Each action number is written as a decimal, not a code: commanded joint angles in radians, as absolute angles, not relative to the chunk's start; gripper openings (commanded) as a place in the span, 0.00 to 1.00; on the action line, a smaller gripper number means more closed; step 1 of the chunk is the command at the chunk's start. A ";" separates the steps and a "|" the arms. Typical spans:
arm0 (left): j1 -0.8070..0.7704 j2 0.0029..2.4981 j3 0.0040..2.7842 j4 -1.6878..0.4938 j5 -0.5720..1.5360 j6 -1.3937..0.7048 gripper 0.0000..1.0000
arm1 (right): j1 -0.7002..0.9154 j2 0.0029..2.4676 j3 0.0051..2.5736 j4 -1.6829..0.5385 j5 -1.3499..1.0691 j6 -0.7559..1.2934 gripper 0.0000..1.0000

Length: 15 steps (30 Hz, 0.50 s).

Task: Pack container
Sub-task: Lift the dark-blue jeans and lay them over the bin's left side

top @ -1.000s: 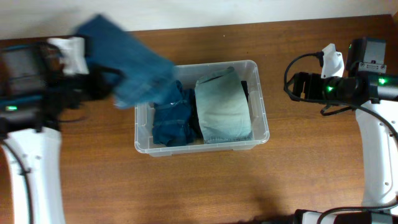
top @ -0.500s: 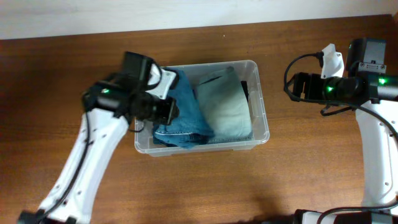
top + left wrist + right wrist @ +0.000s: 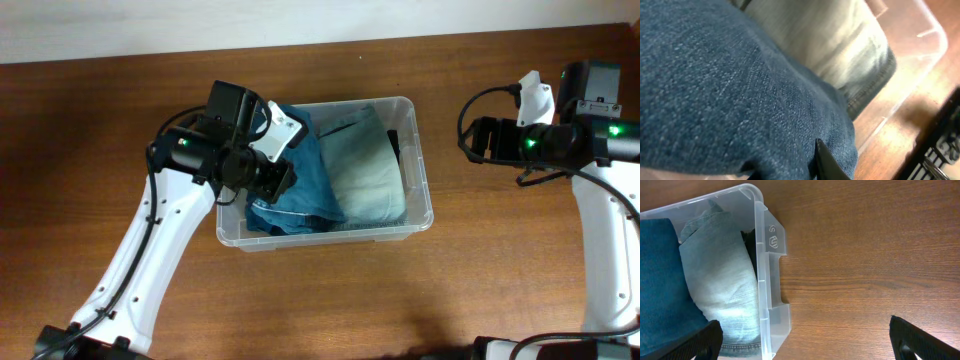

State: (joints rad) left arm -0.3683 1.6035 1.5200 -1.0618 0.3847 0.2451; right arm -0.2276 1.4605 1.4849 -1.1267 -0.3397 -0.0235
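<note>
Nearest you, the table [image 3: 330, 300] is brown wood with a fine grain running side to side; a broad stretch of it lies between you and the bin. The left arm [image 3: 140, 260], a smooth white link, slants up from the near left toward the middle.

The container [image 3: 424, 195] sits mid-table, a clear plastic rectangle with rounded corners and a stepped rim, its long side across your view; the right wrist view shows a moulded handle recess in its right end wall [image 3: 771, 280].

Inside, dark blue jeans [image 3: 305, 195] of coarse twill fill the left half, bunched. A folded pale-wash denim piece [image 3: 368, 170] lies touching them on the right. A sliver of black fabric [image 3: 393, 140] shows between that piece and the right wall.

The left gripper [image 3: 272, 170] is over the bin's left end, down on the dark jeans; one black fingertip [image 3: 826, 160] presses the cloth, and the jaws pinch it.

The right gripper [image 3: 810, 337] hangs to the right of the bin, its fingers spread wide, with open wood between it and the right wall.

Beyond the far rim comes a band of table, then a white wall [image 3: 200, 25].
</note>
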 commanded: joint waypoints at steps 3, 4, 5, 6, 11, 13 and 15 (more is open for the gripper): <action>-0.382 1.543 1.569 -1.029 0.633 0.357 0.00 | -0.229 1.460 1.491 -1.127 -0.327 -0.027 0.99; -0.382 1.537 1.578 -1.029 0.633 0.357 0.00 | -0.229 1.460 1.491 -1.127 -0.327 -0.027 0.98; -0.382 1.530 1.590 -1.028 0.633 0.357 0.00 | -0.229 1.460 1.491 -1.127 -0.327 -0.027 0.99; -0.379 1.515 1.608 -1.025 0.633 0.352 0.00 | -0.229 1.460 1.491 -1.127 -0.327 -0.027 0.98; -0.377 1.503 1.610 -0.990 0.690 0.254 0.00 | -0.229 1.460 1.491 -1.128 -0.327 -0.027 0.98; -0.377 1.503 1.610 -0.978 0.741 0.255 0.00 | -0.229 1.460 1.491 -1.130 -0.326 -0.027 0.98; -0.377 1.503 1.610 -0.958 0.770 0.255 0.00 | -0.229 1.460 1.491 -1.131 -0.320 -0.027 0.98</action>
State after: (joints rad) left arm -0.3683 1.5578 1.5505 -1.0046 0.5720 0.2626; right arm -0.2276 1.4605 1.4849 -1.1286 -0.3367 -0.0238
